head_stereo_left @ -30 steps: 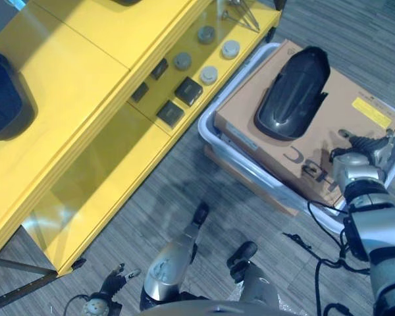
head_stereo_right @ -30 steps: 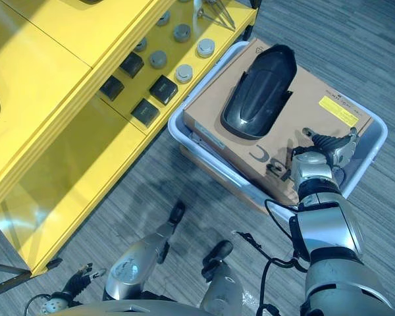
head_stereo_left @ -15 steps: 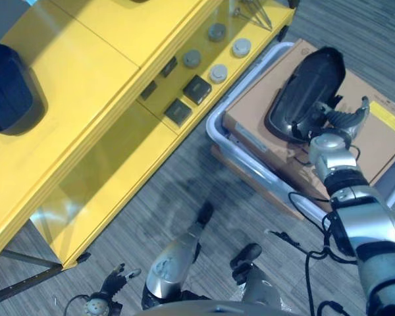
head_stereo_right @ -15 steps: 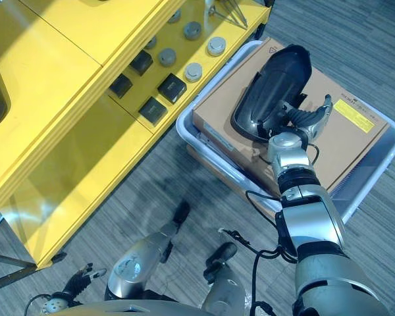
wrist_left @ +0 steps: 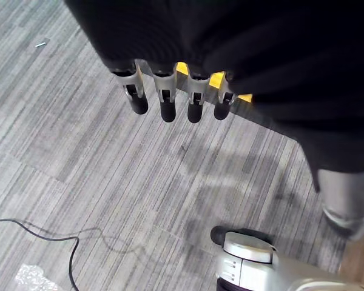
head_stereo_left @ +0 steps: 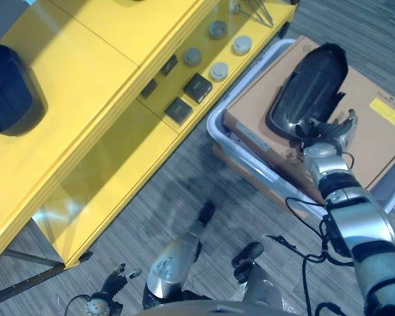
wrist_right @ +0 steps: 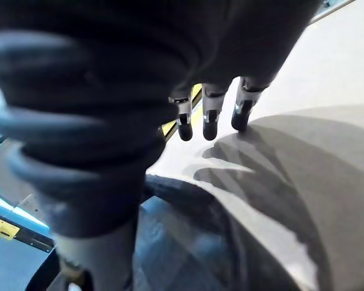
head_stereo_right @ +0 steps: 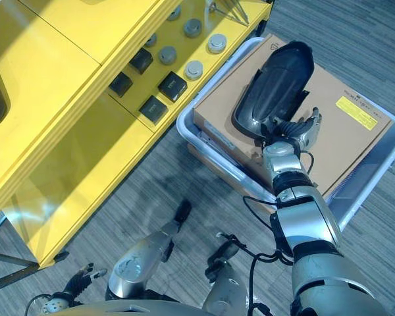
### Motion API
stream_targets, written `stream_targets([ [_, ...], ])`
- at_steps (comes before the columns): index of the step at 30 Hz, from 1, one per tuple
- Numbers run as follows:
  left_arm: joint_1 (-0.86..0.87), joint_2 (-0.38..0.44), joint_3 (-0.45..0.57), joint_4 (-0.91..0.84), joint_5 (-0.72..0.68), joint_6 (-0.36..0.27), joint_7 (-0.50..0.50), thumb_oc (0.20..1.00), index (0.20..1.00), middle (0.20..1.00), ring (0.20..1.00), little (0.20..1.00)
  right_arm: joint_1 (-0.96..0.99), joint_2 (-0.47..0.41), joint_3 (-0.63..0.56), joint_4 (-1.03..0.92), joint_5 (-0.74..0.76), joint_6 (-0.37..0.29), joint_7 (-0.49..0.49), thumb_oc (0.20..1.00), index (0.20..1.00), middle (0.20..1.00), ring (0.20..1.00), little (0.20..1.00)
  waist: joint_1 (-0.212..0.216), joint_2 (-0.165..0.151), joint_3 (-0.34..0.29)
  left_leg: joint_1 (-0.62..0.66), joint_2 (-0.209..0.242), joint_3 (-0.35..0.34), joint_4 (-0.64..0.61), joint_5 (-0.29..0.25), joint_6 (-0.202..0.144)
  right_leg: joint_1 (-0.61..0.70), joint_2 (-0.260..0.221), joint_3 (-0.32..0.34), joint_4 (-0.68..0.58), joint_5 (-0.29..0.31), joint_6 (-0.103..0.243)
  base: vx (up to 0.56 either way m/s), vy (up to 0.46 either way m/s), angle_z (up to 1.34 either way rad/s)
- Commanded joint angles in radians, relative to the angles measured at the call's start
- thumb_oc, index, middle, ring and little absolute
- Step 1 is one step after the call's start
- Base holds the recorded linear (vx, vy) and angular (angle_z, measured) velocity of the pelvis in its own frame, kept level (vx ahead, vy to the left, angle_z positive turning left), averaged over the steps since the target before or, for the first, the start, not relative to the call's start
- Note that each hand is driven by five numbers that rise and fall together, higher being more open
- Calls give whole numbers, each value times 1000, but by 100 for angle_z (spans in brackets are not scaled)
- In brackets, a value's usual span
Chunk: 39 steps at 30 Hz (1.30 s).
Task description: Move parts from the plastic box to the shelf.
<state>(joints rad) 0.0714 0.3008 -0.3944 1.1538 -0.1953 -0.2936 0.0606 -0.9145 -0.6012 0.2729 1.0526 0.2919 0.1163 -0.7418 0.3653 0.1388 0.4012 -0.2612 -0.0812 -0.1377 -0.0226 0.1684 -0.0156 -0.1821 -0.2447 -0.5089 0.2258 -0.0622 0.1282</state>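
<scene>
One black part [head_stereo_left: 311,90], a long curved glossy shell, is lying on a flat brown cardboard box [head_stereo_left: 375,141] that is sitting inside the pale plastic box [head_stereo_right: 196,136] on the grey striped floor [head_stereo_left: 184,184]. The right hand [head_stereo_left: 326,131] is reaching over the near end of the part, its fingers [wrist_right: 207,118] stretching out straight and spread, hovering just above the cardboard beside the part; I cannot tell whether they are touching it. The right wrist view is showing the part's smooth sheen and the fingers' shadow falling across the cardboard, which the eye views are not showing. The yellow shelf [head_stereo_left: 112,99] is standing beside the plastic box, its lower level carrying small dark square blocks [head_stereo_left: 197,87] and grey round discs [head_stereo_left: 218,71], with a dark rounded part [head_stereo_left: 10,99] resting on top. The left hand [wrist_left: 170,97] is hanging low over the floor, fingers straight and relaxed.
</scene>
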Motion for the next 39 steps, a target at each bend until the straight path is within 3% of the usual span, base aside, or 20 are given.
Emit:
stream_targets([
  [1,-4,28,-11,19,-33,9,12,1000,1000,1000,1000,1000,-27,-75,94,10,-74,41,12,1000,1000,1000,1000,1000,16,-28,38,-61,-9,40,76,-100,13,33,-87,94,-113,111,60,0,0,0],
  [5,-9,34,-14,19,-40,1,7,1000,1000,1000,1000,1000,-19,-78,105,74,-65,35,32,1000,1000,1000,1000,1000,18,-25,50,-76,-11,41,80,-97,15,18,-91,94,-106,114,63,-13,-1,2],
  [7,-9,32,-16,16,-43,-2,7,1000,1000,1000,1000,1000,-16,-76,104,88,-58,31,34,840,840,840,840,840,19,-24,54,-79,-12,41,79,-96,15,16,-91,94,-107,115,63,-14,-3,3],
  [8,-10,33,-16,15,-42,-3,7,1000,1000,1000,1000,1000,-15,-77,102,93,-54,29,40,200,200,200,200,200,19,-24,56,-81,-13,40,81,-96,16,14,-91,95,-105,115,63,0,0,0],
  [20,-14,42,-18,2,-59,-4,12,1000,1000,1000,1000,1000,-31,-90,111,100,-60,39,93,200,200,200,200,200,17,-31,54,-76,-11,45,80,-97,15,11,-90,97,-100,116,64,0,0,0],
  [27,-1,44,-9,5,-57,-40,16,1000,1000,1000,1000,1000,1,-86,105,78,-16,-25,83,200,200,200,200,200,10,-41,33,-43,-1,56,65,-104,14,36,-85,92,-111,120,65,7,-32,0],
  [30,2,47,22,-7,-87,-84,12,1000,1000,1000,1000,1000,78,-78,26,-64,44,-141,64,200,200,200,200,200,-15,-66,-22,24,16,67,29,-109,9,87,-69,91,-133,118,67,47,-93,-2],
  [34,5,59,78,-126,-124,-101,-26,1000,1000,1000,1000,1000,244,-62,-107,-330,55,-149,61,200,200,200,200,200,-58,-88,-89,79,32,83,-6,-87,14,116,-50,96,-153,137,63,72,-118,-7],
  [39,-9,64,125,-369,-194,-16,-107,1000,1000,1000,1000,1000,486,16,-202,-576,52,-156,47,200,200,200,200,200,-112,-130,-174,174,70,117,-37,-97,13,182,-14,128,-197,150,70,127,-201,-29],
])
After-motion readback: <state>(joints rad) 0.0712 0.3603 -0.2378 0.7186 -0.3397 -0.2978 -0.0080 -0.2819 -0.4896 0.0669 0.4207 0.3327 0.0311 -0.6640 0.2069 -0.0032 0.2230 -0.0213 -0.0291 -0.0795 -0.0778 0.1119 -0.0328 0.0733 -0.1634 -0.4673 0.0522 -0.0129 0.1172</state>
